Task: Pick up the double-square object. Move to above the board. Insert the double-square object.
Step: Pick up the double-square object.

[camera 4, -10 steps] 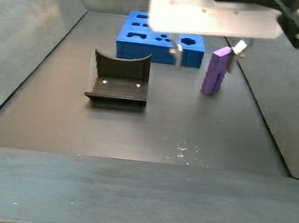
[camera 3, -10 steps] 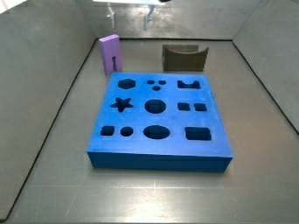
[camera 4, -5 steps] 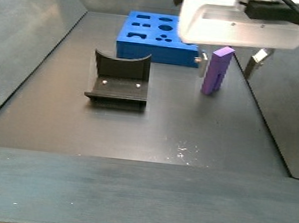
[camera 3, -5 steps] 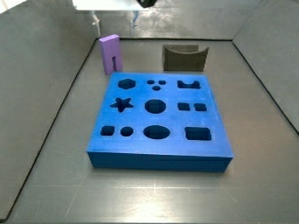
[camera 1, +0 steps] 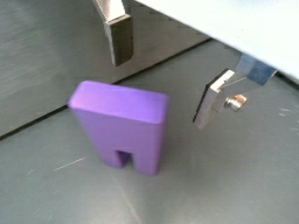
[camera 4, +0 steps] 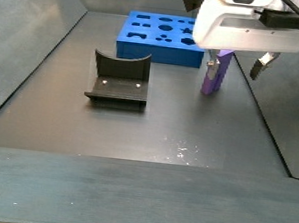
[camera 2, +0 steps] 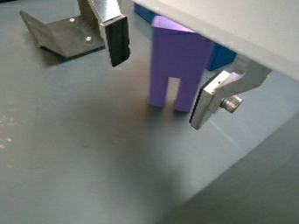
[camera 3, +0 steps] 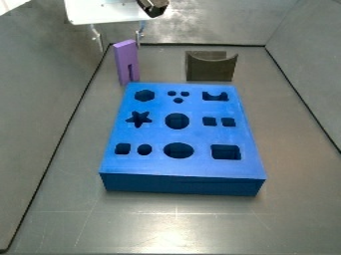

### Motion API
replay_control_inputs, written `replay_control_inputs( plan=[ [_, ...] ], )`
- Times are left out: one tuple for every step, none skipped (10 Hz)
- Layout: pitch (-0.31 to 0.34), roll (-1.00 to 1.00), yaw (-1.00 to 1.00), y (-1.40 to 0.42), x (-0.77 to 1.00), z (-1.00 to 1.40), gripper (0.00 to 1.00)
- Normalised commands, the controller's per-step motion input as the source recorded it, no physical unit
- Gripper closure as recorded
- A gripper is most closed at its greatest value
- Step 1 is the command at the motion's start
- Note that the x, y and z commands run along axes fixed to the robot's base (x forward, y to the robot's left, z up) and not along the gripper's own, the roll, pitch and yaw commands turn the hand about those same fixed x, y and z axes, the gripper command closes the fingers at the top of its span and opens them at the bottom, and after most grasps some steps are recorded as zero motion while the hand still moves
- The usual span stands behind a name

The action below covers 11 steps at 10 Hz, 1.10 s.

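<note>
My gripper [camera 1: 163, 74] hangs over the double-square object [camera 1: 119, 127], with its two fingers spread wide apart and nothing between the pads. In both wrist views the purple block stands upright on the grey floor, its slot-like notch facing the camera, and it sits below my fingers without touching either one.

In a side view the block [camera 3: 126, 62] stands at the far left of the floor, just beyond the far left corner of the board [camera 3: 182, 126], and my gripper [camera 3: 118, 32] is right above it. In a side view from the opposite end, the block [camera 4: 214, 73] shows below my white hand [camera 4: 246, 55], partly hidden by it.

The board lies flat with all its dark cut-outs open. The fixture [camera 4: 117, 80] stands well apart from the block, on the floor near the board's far edge [camera 3: 209, 66].
</note>
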Motion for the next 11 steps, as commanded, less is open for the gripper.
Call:
replay_control_inputs(
  plan=[
    [-0.169, -0.18, 0.61, -0.25, -0.2, -0.07, 0.0],
    [-0.126, -0.12, 0.68, -0.25, -0.2, -0.07, 0.0],
    [-0.08, -0.06, 0.69, -0.24, -0.14, -0.01, 0.0],
    [-0.049, 0.0, 0.55, -0.15, -0.12, 0.0, 0.0],
    [-0.026, -0.06, 0.0, 0.0, 0.0, 0.0, 0.0],
    [0.0, 0.0, 0.29, 0.0, 0.07, 0.0, 0.0],
    [0.0, 0.07, 0.45, -0.01, 0.07, 0.0, 0.0],
    [0.0, 0.07, 0.49, -0.06, 0.12, 0.0, 0.0],
    [0.0, 0.02, 0.55, -0.07, 0.19, 0.0, 0.0],
    [0.0, 0.0, 0.54, -0.08, 0.24, 0.0, 0.0],
    [-0.011, 0.0, 0.51, -0.12, 0.25, 0.0, 0.0]
  ],
)
